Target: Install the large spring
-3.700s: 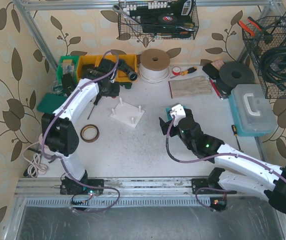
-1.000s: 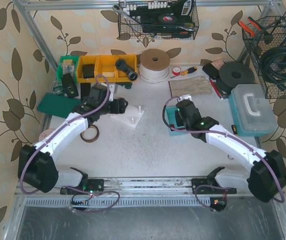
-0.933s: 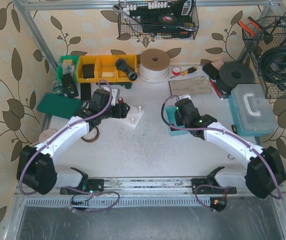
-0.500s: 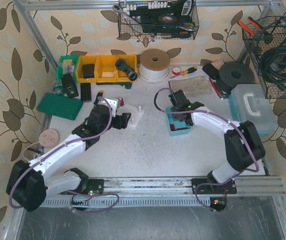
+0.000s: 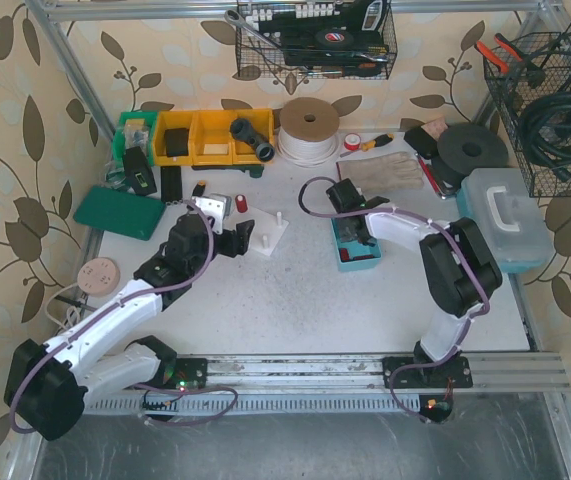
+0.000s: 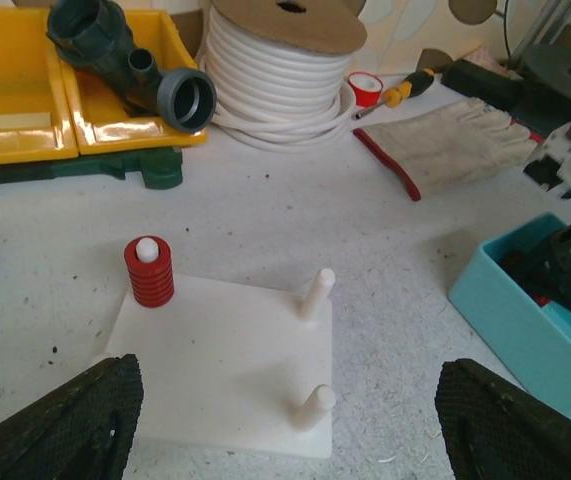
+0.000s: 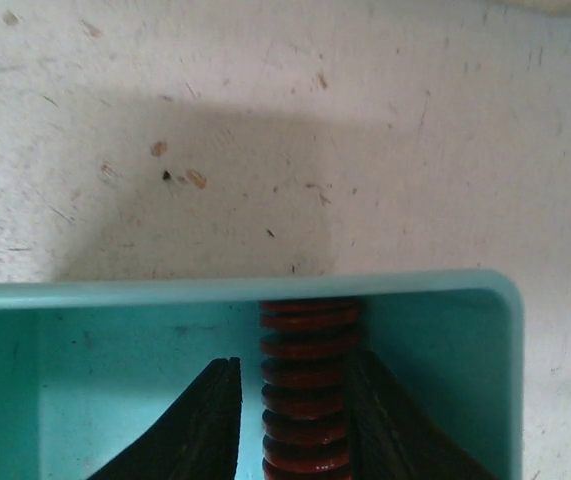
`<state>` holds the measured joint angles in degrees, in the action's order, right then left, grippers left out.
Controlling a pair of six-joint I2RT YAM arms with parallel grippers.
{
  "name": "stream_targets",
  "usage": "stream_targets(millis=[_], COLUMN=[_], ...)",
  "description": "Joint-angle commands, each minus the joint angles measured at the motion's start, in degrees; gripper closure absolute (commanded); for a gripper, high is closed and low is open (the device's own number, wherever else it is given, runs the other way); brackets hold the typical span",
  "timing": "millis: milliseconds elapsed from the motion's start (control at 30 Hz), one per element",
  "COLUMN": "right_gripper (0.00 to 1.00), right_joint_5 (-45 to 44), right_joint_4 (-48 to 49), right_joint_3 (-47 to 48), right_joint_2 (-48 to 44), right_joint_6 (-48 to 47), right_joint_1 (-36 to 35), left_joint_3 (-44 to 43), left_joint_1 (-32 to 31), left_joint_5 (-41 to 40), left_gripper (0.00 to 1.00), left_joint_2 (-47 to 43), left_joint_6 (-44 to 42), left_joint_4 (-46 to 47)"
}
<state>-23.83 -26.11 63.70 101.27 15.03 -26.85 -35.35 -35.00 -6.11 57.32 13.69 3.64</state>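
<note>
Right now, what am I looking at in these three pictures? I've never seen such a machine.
Two robot arms, left and right, are bolted to a table. One picture looks down from above; the other two come from a camera on each wrist. On the table stand a white peg board with a red spring on one peg, a turquoise tray and a glove. The left fingers are open and empty, facing the board. The right fingers reach into the tray, either side of a second red spring; whether they grip it is unclear.

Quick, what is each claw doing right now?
Left claw: open, holding nothing.
Right claw: straddling the red spring in the teal bin; cannot tell whether it is clamped.
</note>
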Motion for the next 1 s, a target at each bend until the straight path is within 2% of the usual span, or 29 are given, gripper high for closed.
stream_targets(millis=[0, 167, 500, 700, 967], right_gripper=[0.68, 0.68, 0.68, 0.62, 0.6], right_joint_5=[-2.2, -2.1, 6.0, 1.8, 3.7], right_joint_4=[-2.8, -3.1, 0.6, -4.1, -3.2], right_joint_3=[2.0, 2.2, 1.5, 2.9, 2.3], right_joint_2=[2.0, 4.1, 3.6, 5.1, 7.3], right_joint_6=[3.0, 4.7, 4.8, 3.8, 2.5], right_joint_1=[0.1, -0.1, -0.1, 0.0, 0.3], left_joint_3=[0.5, 0.9, 0.9, 1.2, 1.2], left_joint_1=[-0.8, -0.9, -1.0, -1.1, -1.2], left_joint_5=[-1.8, -2.3, -3.0, -3.1, -3.3], left_gripper=[0.17, 0.17, 0.17, 0.17, 0.17], left_joint_2=[-2.9, -3.6, -3.5, -3.8, -4.5], left_joint_6=[-0.8, -0.9, -1.0, -1.1, -1.1], left_joint_4=[2.6, 2.7, 2.6, 2.9, 2.6])
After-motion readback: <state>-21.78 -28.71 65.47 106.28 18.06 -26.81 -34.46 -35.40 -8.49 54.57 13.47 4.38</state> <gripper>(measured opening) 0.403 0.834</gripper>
